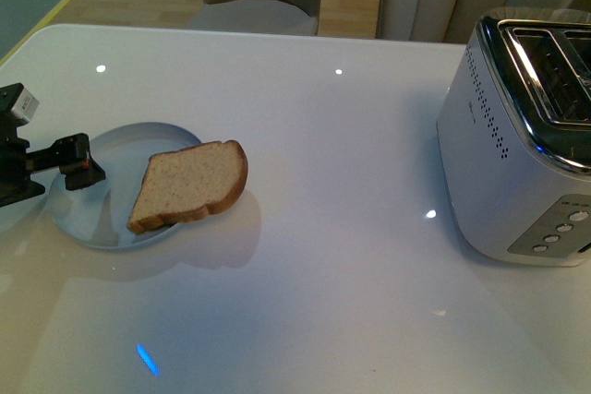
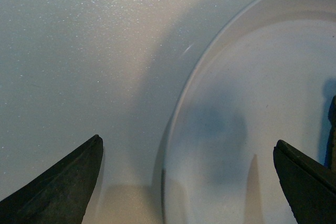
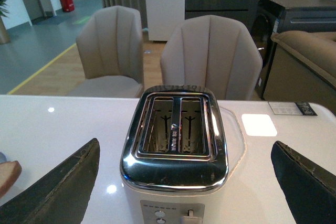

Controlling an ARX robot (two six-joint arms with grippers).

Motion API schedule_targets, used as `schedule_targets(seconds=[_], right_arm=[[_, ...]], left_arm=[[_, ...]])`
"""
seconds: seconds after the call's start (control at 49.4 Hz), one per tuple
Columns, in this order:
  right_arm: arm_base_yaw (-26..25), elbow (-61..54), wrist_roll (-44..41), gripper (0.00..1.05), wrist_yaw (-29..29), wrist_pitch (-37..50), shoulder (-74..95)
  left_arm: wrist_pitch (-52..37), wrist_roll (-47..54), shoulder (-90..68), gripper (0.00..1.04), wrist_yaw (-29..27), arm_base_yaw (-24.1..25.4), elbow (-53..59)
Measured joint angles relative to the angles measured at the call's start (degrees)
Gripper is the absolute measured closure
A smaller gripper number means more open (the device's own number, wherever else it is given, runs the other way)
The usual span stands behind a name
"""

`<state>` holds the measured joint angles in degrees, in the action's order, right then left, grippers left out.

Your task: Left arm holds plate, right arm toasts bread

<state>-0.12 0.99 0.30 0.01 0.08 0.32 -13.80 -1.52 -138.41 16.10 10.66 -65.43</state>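
One edge of the plate sits within the wide-spread left gripper.

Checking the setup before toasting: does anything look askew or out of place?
The bread slice lies off-centre on the plate, its rounded top overhanging the rim toward the toaster. Nothing else stands out.

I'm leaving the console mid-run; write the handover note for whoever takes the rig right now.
Left gripper: open, fingers straddling the plate rim, not clamped.
Right gripper: open, facing the toaster, holding nothing.
Bread lies on the plate, overhanging the edge nearer the toaster. Toaster slots are empty.
Done: nothing yet.
Left: grip plate, pick up bread, load toaster.
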Motion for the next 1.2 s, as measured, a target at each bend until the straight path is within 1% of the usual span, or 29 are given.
schedule_targets(seconds=[0.081, 0.101, 0.243, 0.304, 0.425, 0.446, 0.506, 0.567, 0.79, 0.932, 1.074, 1.195], right_arm=[[0.0, 0.0, 0.0, 0.09, 0.0, 0.0, 0.0], [0.0, 0.0, 0.0, 0.09, 0.0, 0.0, 0.0], [0.0, 0.0, 0.0, 0.09, 0.0, 0.0, 0.0], [0.0, 0.0, 0.0, 0.09, 0.0, 0.0, 0.0], [0.0, 0.0, 0.0, 0.09, 0.0, 0.0, 0.0], [0.0, 0.0, 0.0, 0.09, 0.0, 0.0, 0.0], [0.0, 0.0, 0.0, 0.09, 0.0, 0.0, 0.0], [0.0, 0.0, 0.0, 0.09, 0.0, 0.0, 0.0], [0.0, 0.0, 0.0, 0.09, 0.0, 0.0, 0.0], [0.0, 0.0, 0.0, 0.09, 0.0, 0.0, 0.0], [0.0, 0.0, 0.0, 0.09, 0.0, 0.0, 0.0], [0.0, 0.0, 0.0, 0.09, 0.0, 0.0, 0.0]], left_arm=[[0.2, 0.3, 0.0, 0.08, 0.0, -0.3, 0.0], [0.3, 0.5, 0.0, 0.11, 0.0, -0.5, 0.0], [2.5, 2.3, 0.0, 0.39, 0.4, -1.1, 0.0], [3.5, 3.3, 0.0, 0.54, 0.4, -1.3, 0.0], [4.6, 3.5, 0.0, 0.77, 0.6, -1.4, 0.0], [4.9, 3.5, 0.0, 0.82, 0.8, -1.3, 0.0], [5.2, 2.8, 0.0, 0.94, 1.8, -1.2, -0.1], [5.2, 0.7, 0.0, 1.02, 3.6, -0.8, -0.2], [5.1, -5.2, 1.0, 1.02, 7.1, 0.4, 1.2], [4.8, -6.9, 3.3, 1.02, 8.6, 1.0, 3.1], [4.6, -7.9, 8.1, 1.02, 9.7, 2.6, 6.2], [6.8, -9.4, 13.5, 1.02, 11.2, 4.6, 8.4]])
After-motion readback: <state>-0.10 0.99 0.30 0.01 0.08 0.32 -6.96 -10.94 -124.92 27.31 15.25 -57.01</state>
